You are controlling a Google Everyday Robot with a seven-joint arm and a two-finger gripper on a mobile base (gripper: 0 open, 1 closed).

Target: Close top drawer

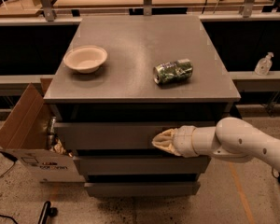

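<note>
The top drawer is a wide grey handle-less front just under the cabinet top, standing slightly out from the cabinet with a dark gap above it. My gripper comes in from the right on a white arm. Its cream-coloured tip rests against the drawer front, right of its middle.
The grey cabinet top holds a cream bowl at the left and a green can lying on its side at the right. Two lower drawer fronts stick out below. An open cardboard box stands left of the cabinet. A sanitiser bottle stands on a ledge at the right.
</note>
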